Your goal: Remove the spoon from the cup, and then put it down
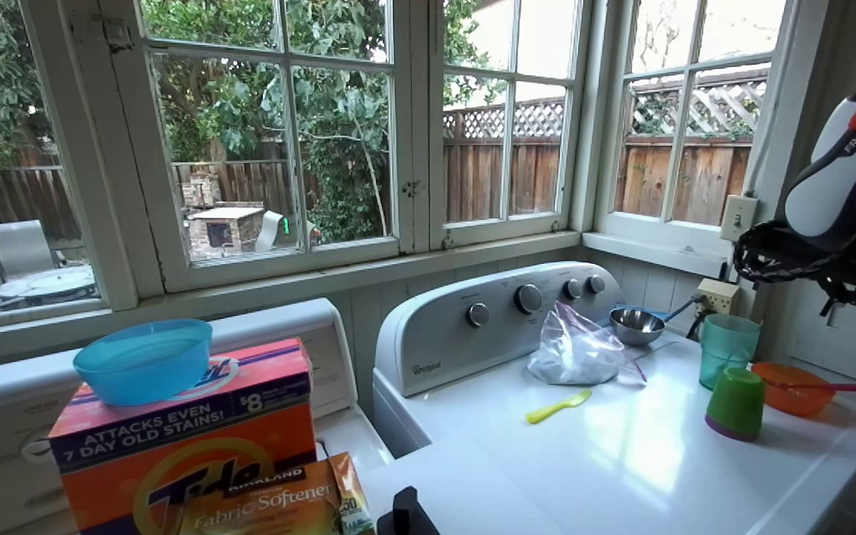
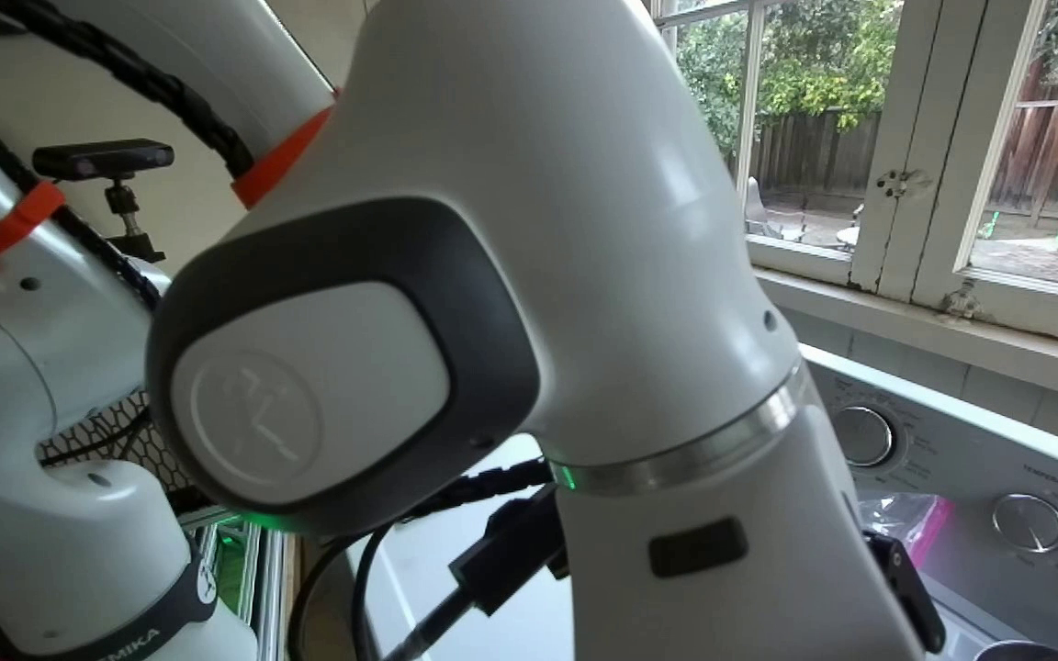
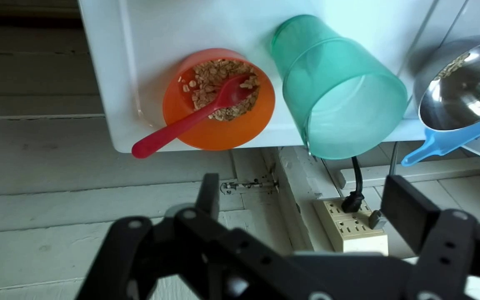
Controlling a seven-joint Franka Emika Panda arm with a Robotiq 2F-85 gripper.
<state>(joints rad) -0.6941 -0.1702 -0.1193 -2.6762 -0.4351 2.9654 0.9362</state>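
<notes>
The cup is the orange bowl-like one, near a green translucent tumbler (image 1: 729, 345) standing upright on the white machine top. In the wrist view the tumbler (image 3: 331, 79) opens toward the camera, and no spoon shows inside it. The red spoon shows in the orange cup. My gripper (image 3: 304, 183) is open with nothing between its fingers. In an exterior view the gripper (image 1: 840, 293) hangs in the air, above and to the side of the tumbler, touching nothing. In an exterior view my own arm fills most of the picture and hides the cup.
An orange bowl (image 3: 233, 139) of flakes holds a long red utensil (image 3: 181, 125). An upside-down green cup (image 1: 740, 401), a yellow-green knife (image 1: 558, 407), a plastic bag (image 1: 576, 353) and a metal bowl (image 1: 636, 327) stand nearby. A power outlet box (image 3: 354, 227) is on the wall.
</notes>
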